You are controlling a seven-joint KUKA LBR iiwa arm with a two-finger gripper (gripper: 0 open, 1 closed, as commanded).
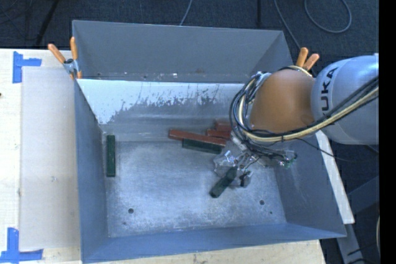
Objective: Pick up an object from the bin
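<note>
My gripper [239, 165] hangs under the arm's orange cover in the right half of the bin, low over the floor. A short dark green stick [219, 186] lies slanted right beneath it, its upper end reaching up to the gripper and its lower end pointing to the front left. Whether the stick is gripped or merely touched is hidden by the gripper's body. Just to the left of the gripper lie a dark green bar [202, 144] and a red-brown bar [189, 134], side by side and nearly parallel, with a second red-brown piece [218, 129] behind them.
A green bar [110, 156] lies lengthwise along the left wall, far from the gripper. The arm and its cables cover the bin's right wall. The bare floor stretches across the front and the left middle.
</note>
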